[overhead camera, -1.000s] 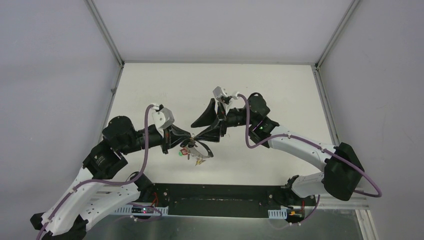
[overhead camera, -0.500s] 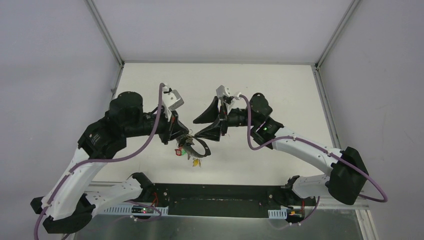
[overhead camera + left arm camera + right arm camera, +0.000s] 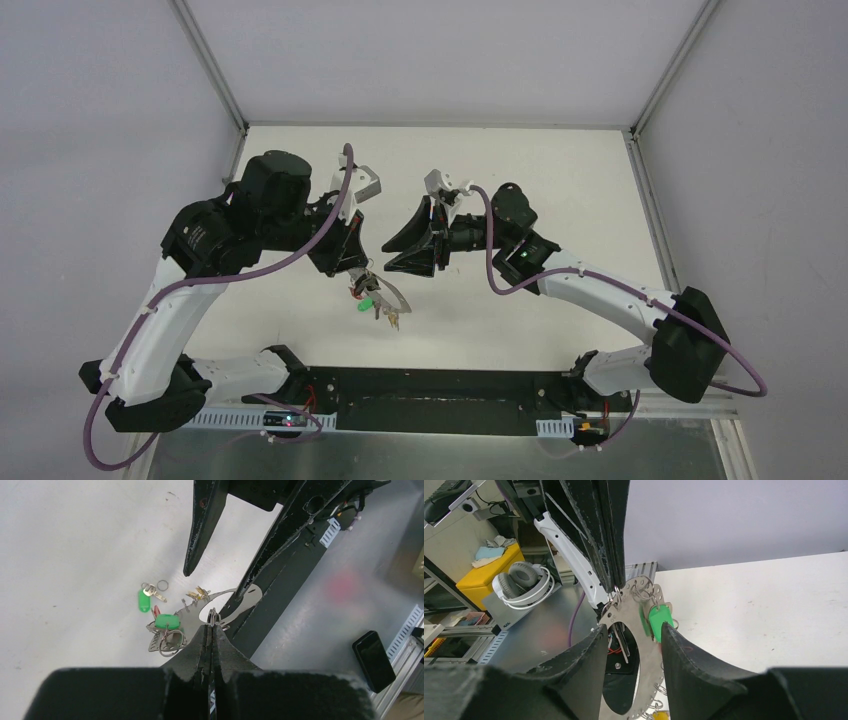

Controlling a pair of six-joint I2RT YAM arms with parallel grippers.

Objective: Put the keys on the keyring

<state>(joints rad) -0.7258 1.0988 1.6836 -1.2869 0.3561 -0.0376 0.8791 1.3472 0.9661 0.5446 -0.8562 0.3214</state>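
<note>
My left gripper point(image 3: 357, 268) points down, shut on the top edge of the keyring point(image 3: 390, 298), a flat silvery metal ring that hangs from it above the table. In the left wrist view the shut gripper point(image 3: 212, 626) pinches the keyring point(image 3: 227, 600), which carries a green-capped key point(image 3: 167, 621). Another green-tagged key point(image 3: 144, 600) hangs from the ring too. My right gripper point(image 3: 387, 258) is open beside the ring. In its wrist view the open right gripper point(image 3: 631, 627) straddles the keyring point(image 3: 644, 655); a green cap point(image 3: 658, 622) and a yellow cap point(image 3: 659, 715) hang there. No black-capped key shows.
The black base rail point(image 3: 420, 395) runs along the near table edge. A phone point(image 3: 374, 660) lies on the metal shelf beyond it. White headphones point(image 3: 521, 582) and a yellow box point(image 3: 489, 570) sit off the table. Grey walls enclose the white table point(image 3: 560, 180).
My left arm has turned its gripper, and the keyring still hangs from it near the right gripper. The right gripper stayed open and shifted slightly left.
</note>
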